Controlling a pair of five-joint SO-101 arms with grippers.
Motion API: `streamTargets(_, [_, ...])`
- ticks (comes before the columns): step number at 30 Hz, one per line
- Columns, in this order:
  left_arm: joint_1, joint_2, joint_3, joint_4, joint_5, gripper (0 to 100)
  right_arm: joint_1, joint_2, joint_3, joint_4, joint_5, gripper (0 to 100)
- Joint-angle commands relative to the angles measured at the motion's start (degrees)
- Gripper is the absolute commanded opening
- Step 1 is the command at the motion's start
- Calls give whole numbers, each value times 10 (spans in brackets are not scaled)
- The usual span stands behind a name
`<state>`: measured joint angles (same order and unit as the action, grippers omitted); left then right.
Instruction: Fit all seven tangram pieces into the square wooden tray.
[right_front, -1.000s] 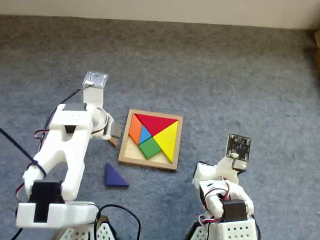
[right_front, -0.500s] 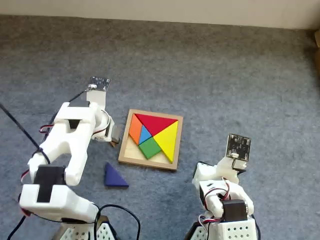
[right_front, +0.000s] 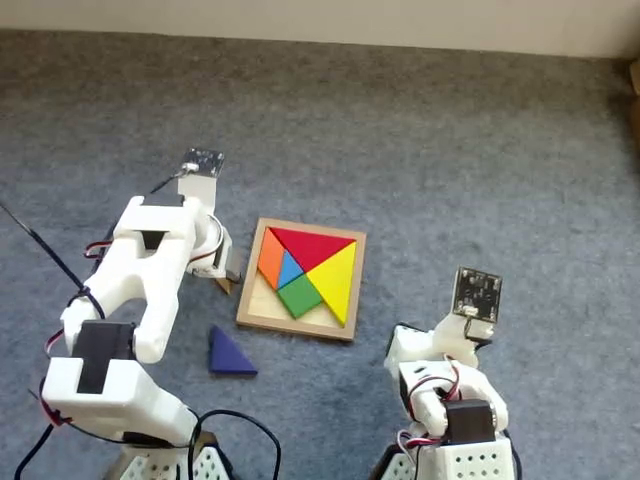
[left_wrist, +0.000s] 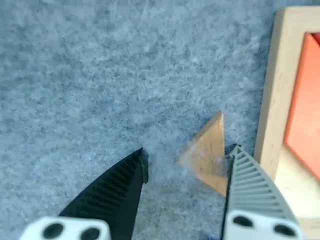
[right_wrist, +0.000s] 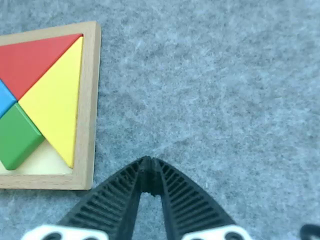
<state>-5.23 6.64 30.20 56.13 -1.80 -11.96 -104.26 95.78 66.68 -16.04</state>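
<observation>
Left pincer (left_wrist: 188, 151) stands apart, straddling a tan triangle (left_wrist: 207, 155) just left of the wooden tray (right_front: 296, 329), and seems to touch the piece on one side. A dark blue triangle (right_front: 228, 355) lies near-left of the tray. Right pincer (right_wrist: 150, 162), closed together, sits near-right.

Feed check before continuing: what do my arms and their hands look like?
The left arm and right arm are white plastic with black motors, black and red cables. The left hand has one black, one grey ribbed finger; the right hand, two black.
</observation>
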Motion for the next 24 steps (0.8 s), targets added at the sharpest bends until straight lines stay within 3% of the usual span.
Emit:
streamTargets(1, [21,-2,-27,0,2,245,7,-7,90,-19,4,8])
streamTargets(24, [44,-3,-16,3,1,178,7,-7,90,-18,4,8])
